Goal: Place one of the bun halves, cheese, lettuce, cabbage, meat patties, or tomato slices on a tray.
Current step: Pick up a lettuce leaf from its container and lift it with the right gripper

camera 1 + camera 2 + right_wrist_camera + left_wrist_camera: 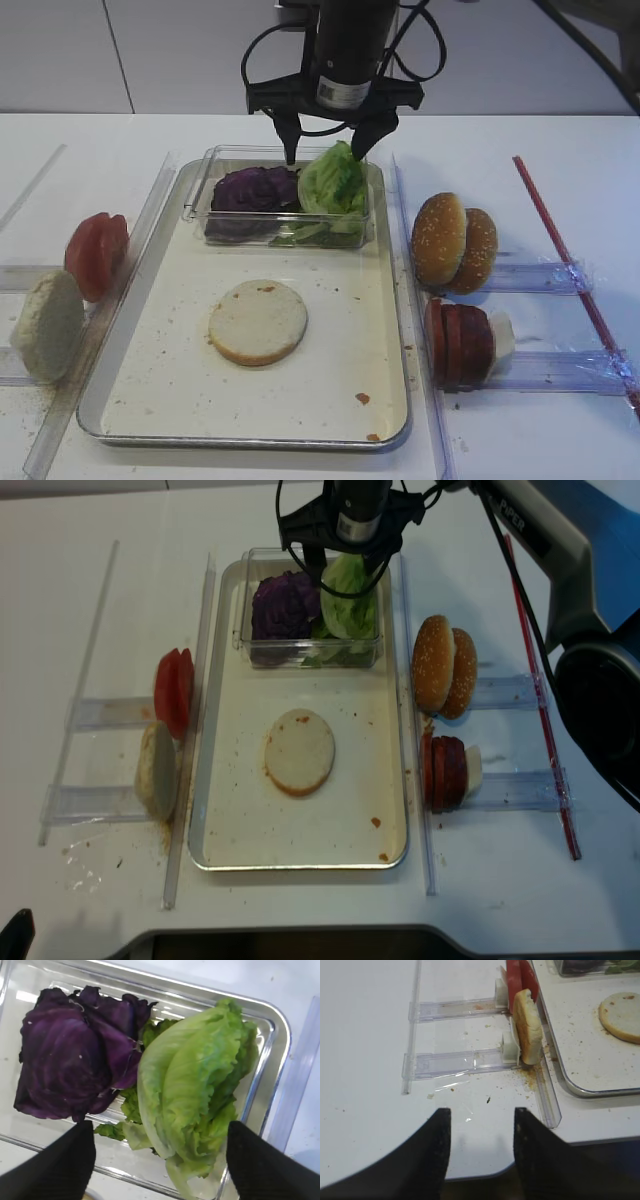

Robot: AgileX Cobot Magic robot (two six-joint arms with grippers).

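Observation:
My right gripper [327, 152] hangs open over the clear box [198, 196] at the far end of the metal tray [330, 390]. Its black fingers straddle the green lettuce [195, 1080] without touching it, and the purple cabbage [70, 1055] lies to the left of the lettuce. A bun half [258, 321] lies cut side up in the middle of the tray. In the left wrist view my left gripper [481, 1112] stands open and empty over the table's front edge, near another bun half [527, 1027] and tomato slices [517, 982].
Left of the tray, tomato slices [97, 252] and a bun half [47, 325] stand in clear racks. On the right stand sesame bun tops [452, 243], meat patties [458, 343] and cheese [502, 337]. A red rod [570, 270] lies further right.

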